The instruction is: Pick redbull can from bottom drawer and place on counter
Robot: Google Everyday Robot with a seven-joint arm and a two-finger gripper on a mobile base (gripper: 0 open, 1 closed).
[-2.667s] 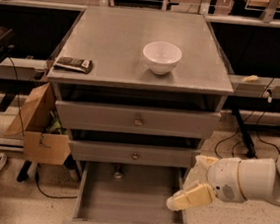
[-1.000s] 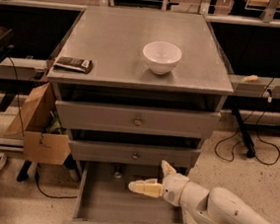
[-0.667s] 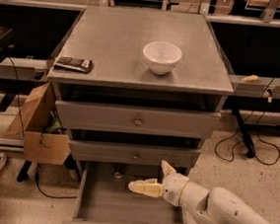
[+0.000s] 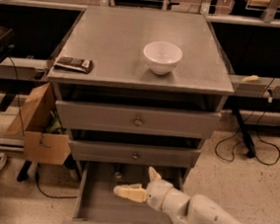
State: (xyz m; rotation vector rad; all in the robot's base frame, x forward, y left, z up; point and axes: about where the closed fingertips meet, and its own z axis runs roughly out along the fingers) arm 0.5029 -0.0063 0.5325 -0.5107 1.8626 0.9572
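My gripper (image 4: 133, 180) is over the open bottom drawer (image 4: 96, 206), towards the drawer's right half. It has two fingers (image 4: 128, 192), both a pale cream-yellow. Each is a short, blunt wedge that tapers to a rounded tip, and the two are spread well apart. They root in a rounded, pale grey-white wrist (image 4: 159, 194) shaped like a knuckle. Behind it, my arm (image 4: 208, 222) is a thick, smooth off-white tube with a plain matte shell. It widens past the drawer's front right corner.
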